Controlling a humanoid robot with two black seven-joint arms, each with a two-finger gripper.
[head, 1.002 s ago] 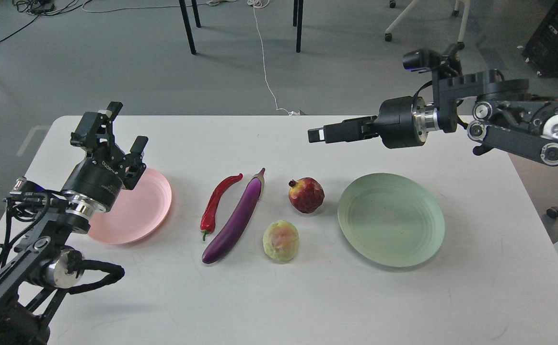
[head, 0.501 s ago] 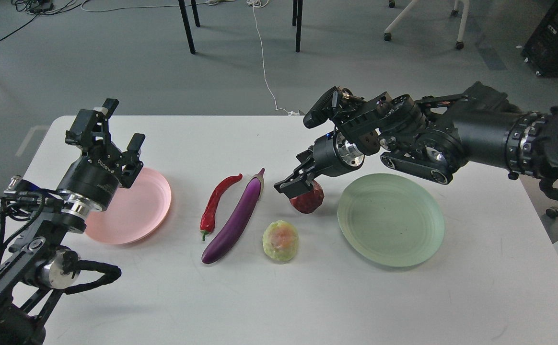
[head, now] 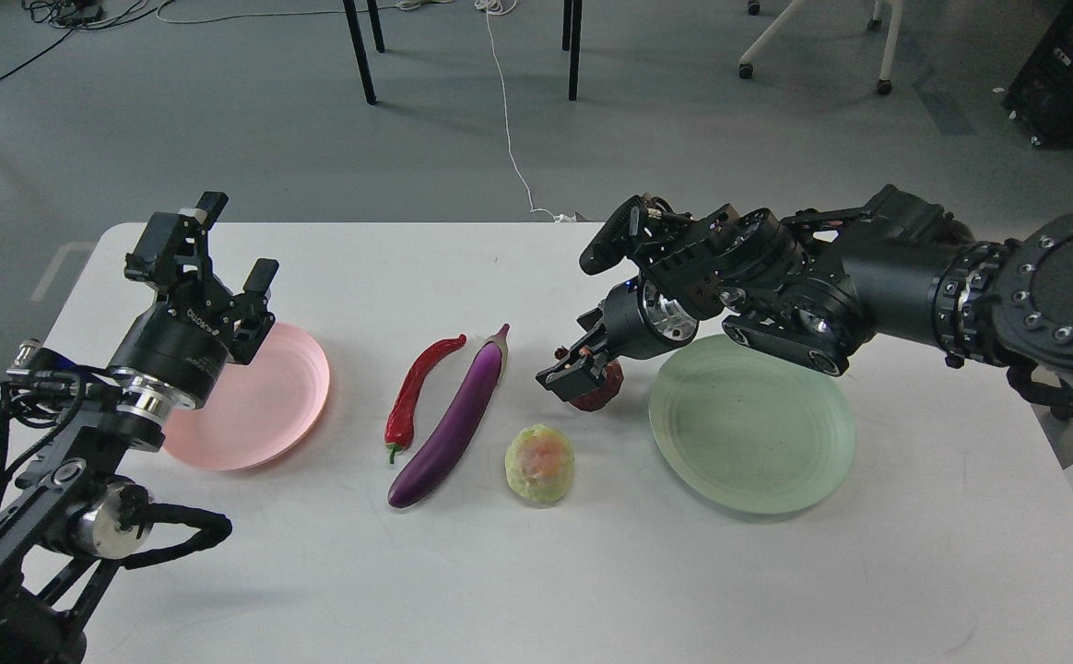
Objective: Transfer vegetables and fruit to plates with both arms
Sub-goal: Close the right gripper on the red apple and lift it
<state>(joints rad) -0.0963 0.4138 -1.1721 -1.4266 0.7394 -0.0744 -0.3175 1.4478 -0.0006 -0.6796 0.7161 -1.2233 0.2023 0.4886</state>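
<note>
While poised at centre frame, right gripper (head: 575, 373) over pomegranate (head: 599, 387); jaws' grip unclear. At left, left gripper (head: 228, 249) jaws spread, empty, above pink plate (head: 265, 406)

- On the table (head: 536, 572) before us, two plates sat well apart — the smaller plate (head: 269, 406) at the left, the larger plate (head: 748, 424) at the right.
- Between them lay four items: the chili pepper (head: 415, 389) leftmost, the eggplant (head: 456, 420) just beside it on the right, both running front to back.
- The bumpy fruit (head: 539, 464) lay right of the eggplant, near its front end.
- Behind that fruit sat the pomegranate (head: 599, 392), just left of the larger plate.
- Our right gripper (head: 573, 369) was over the pomegranate, hiding most of it.
- Our left gripper (head: 209, 249) stood above the far left edge of the smaller plate.
</note>
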